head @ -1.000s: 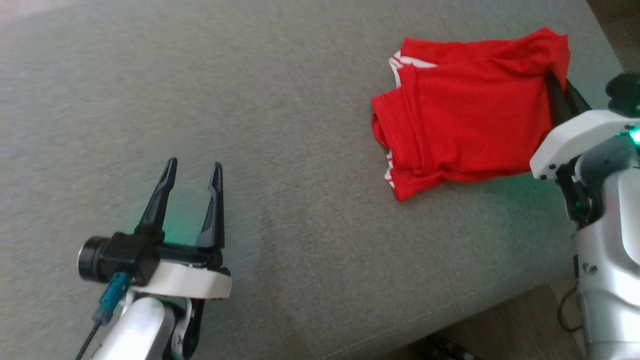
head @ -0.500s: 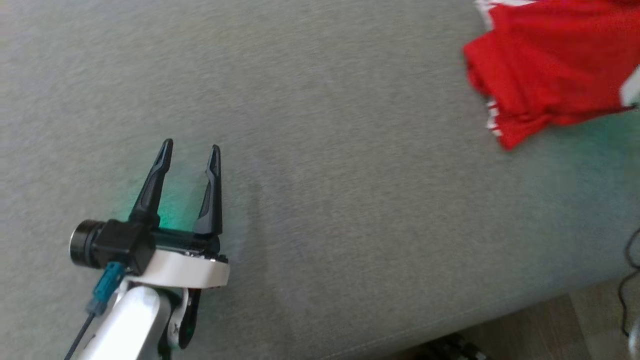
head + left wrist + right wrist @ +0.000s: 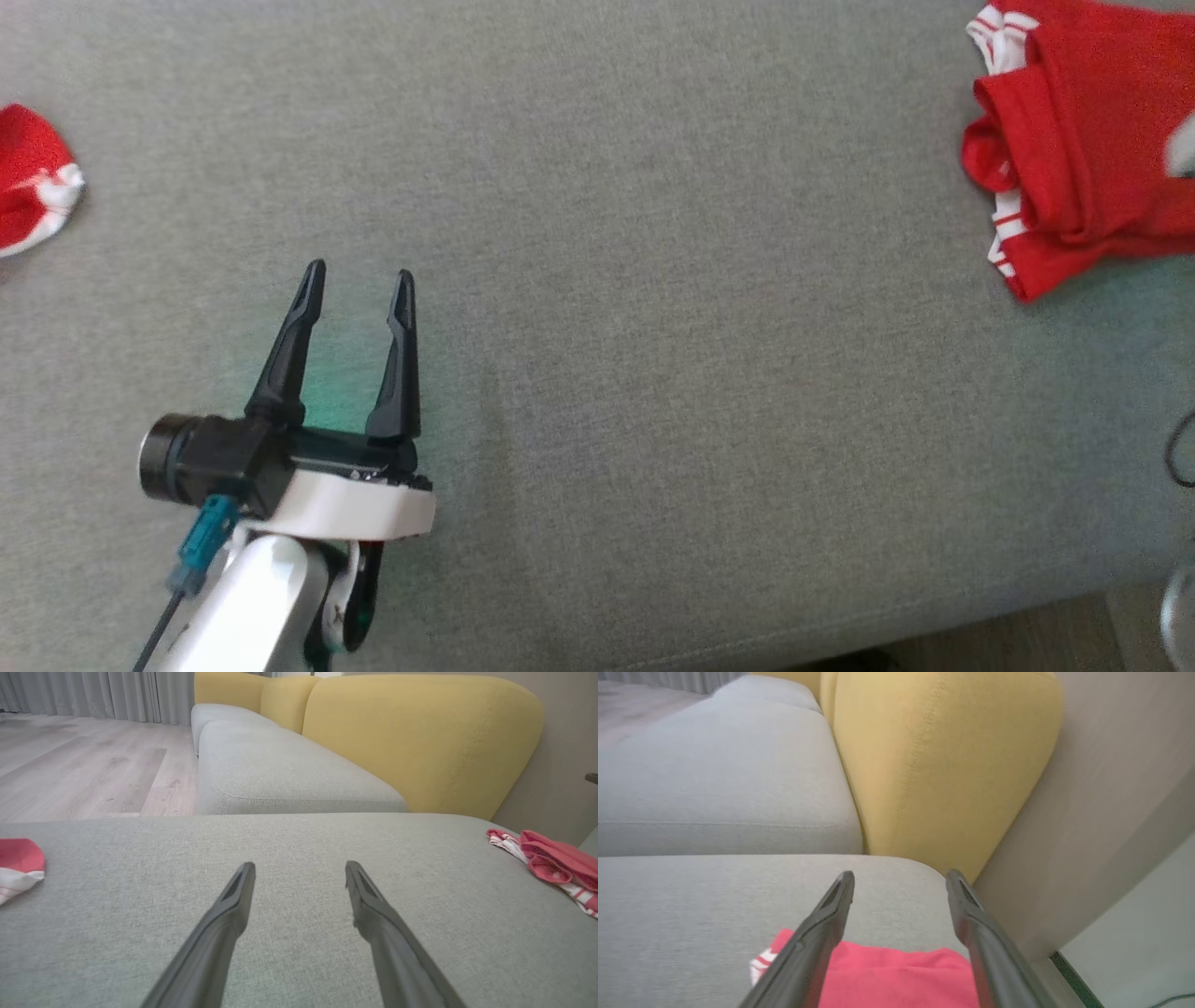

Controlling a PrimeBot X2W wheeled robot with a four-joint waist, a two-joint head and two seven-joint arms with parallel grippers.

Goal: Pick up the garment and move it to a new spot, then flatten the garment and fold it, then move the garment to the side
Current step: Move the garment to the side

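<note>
A folded red garment (image 3: 1074, 140) is seen at 2 o'clock on a sofa (image 3: 653, 327), cut off by the frame. The left fingers (image 3: 289, 355), at 7 o'clock, are held open and empty. The right fingers (image 3: 817, 933) are held open above the garment. Folds could be snagged by a low withdrawal. A 2nd red piece (image 3: 28, 187) at 9 o'clock is cropped.

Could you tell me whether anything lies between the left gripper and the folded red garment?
Nothing visible does: bare grey cushion runs from the open left gripper to the folded red garment. Another red cloth lies off to the opposite side.
</note>
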